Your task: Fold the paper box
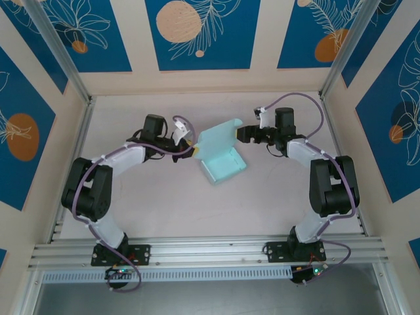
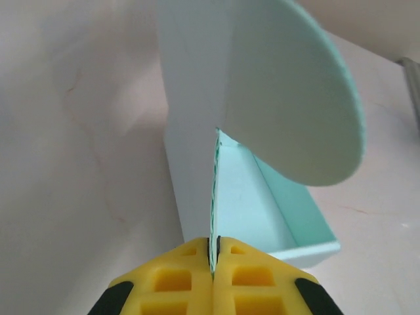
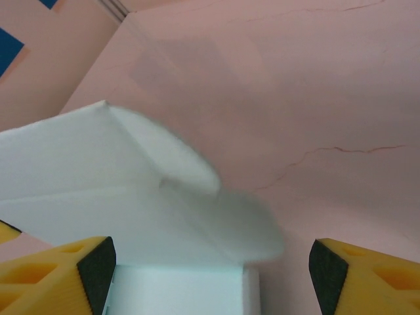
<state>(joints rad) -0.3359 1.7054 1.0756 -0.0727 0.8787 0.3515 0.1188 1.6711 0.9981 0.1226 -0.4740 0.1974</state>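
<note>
- One paper box [image 1: 222,157], partly folded with one rounded flap raised, sits at the middle of the table [image 1: 170,210].
- Two grippers: the left gripper [image 1: 194,150], left of table centre, pinches the box's left edge.
- The right gripper [image 1: 240,133], right of table centre, is spread wide beside the raised flap.

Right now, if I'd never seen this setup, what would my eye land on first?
The pale light-blue paper box at the middle of the table, half folded with a rounded flap raised. The left gripper is pinched shut on its edge, while the right gripper stands open by the flap.
</note>
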